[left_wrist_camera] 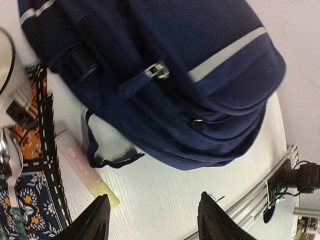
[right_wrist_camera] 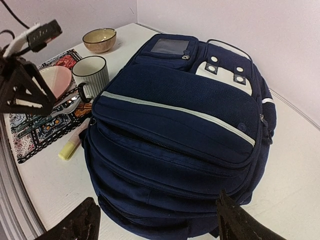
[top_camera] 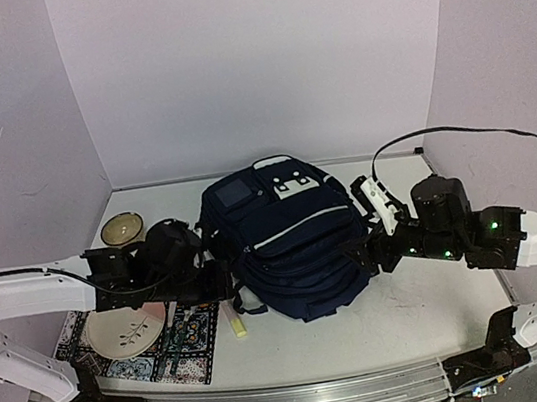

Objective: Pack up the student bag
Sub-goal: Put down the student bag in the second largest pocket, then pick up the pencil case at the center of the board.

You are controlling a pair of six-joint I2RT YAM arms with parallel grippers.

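Open jaws flank the student bag (top_camera: 291,248) at the middle of the counter (top_camera: 407,317).
Left jaws and right jaws both hang released and empty beside the bag, which lies flat and apparently zipped; one side should brace the fabric while the other draws the zip pull (left_wrist_camera: 157,70) steadily.

A striped mug (right_wrist_camera: 91,75), plate (top_camera: 126,331) and cutlery (right_wrist_camera: 47,116) sit on a patterned mat (top_camera: 194,346) (highlighter (right_wrist_camera: 74,145) just beside it).

Overhead, both wrists (close) share the bag (top_camera: 291,248).
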